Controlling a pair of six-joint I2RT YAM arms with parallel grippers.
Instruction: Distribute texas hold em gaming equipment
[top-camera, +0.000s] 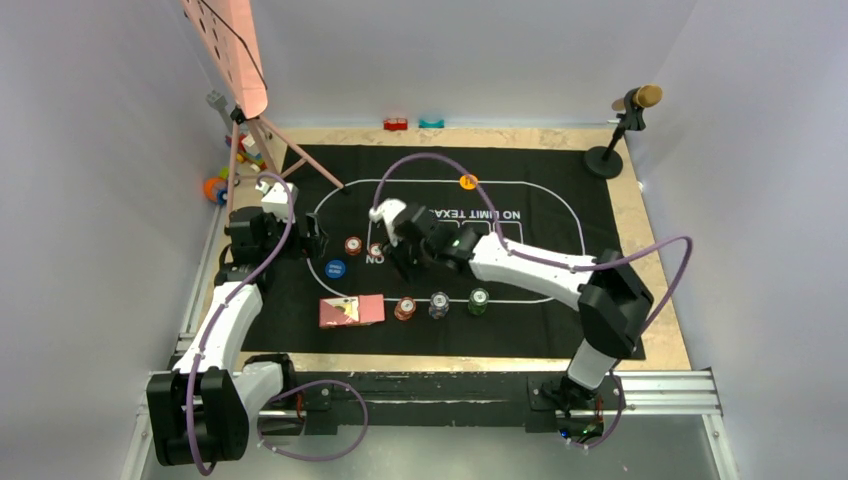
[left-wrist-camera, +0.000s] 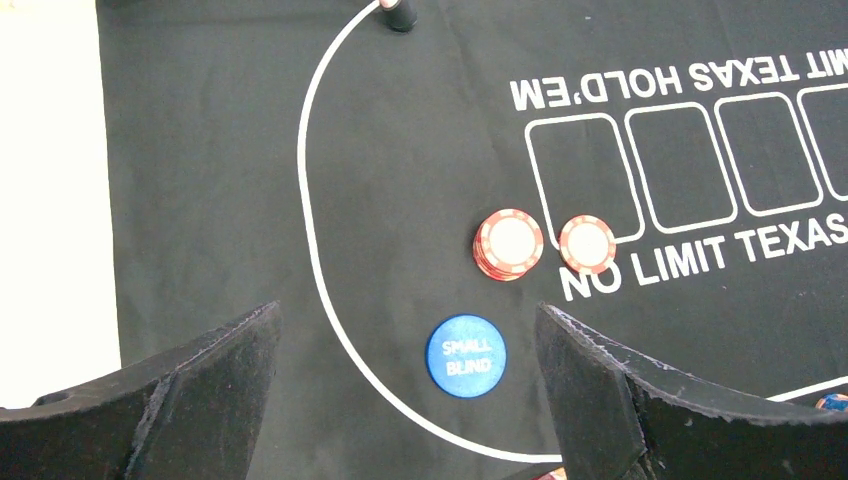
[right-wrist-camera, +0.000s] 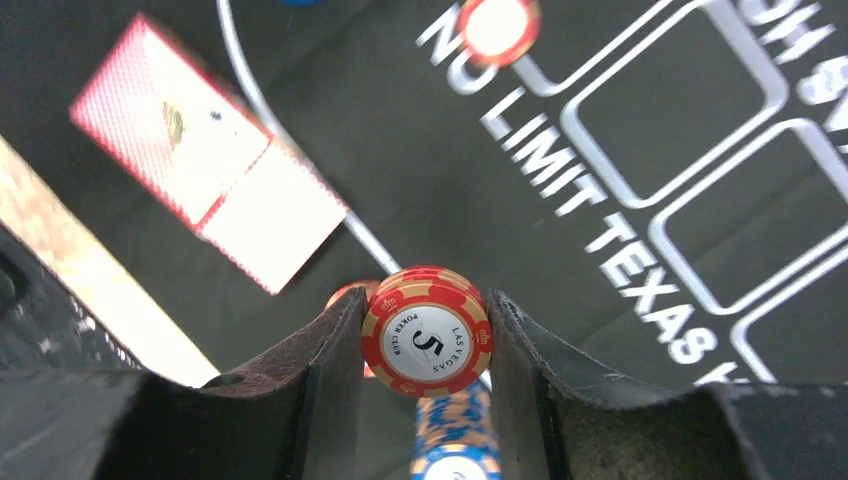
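In the right wrist view my right gripper (right-wrist-camera: 427, 312) is shut on a small stack of red chips (right-wrist-camera: 427, 330) marked 5, held above the mat. A blue-grey chip stack (right-wrist-camera: 455, 432) stands under it. The pinkish-red-backed cards (right-wrist-camera: 210, 205) lie to the left. From above, the right gripper (top-camera: 400, 262) hovers near the mat's left middle, behind a row of red (top-camera: 405, 308), blue-grey (top-camera: 439, 304) and green (top-camera: 479, 301) chip stacks. My left gripper (left-wrist-camera: 408, 320) is open over the blue Small Blind disc (left-wrist-camera: 466, 355), clear of it. A red stack (left-wrist-camera: 509, 244) and a single red chip (left-wrist-camera: 587, 244) sit beyond.
The black mat (top-camera: 560, 180) covers most of the table. An orange button disc (top-camera: 468, 181) lies at its far side. A microphone stand (top-camera: 606, 158) is at the back right, a tripod leg (top-camera: 300, 160) at the back left, and toy blocks (top-camera: 218, 186) beside it.
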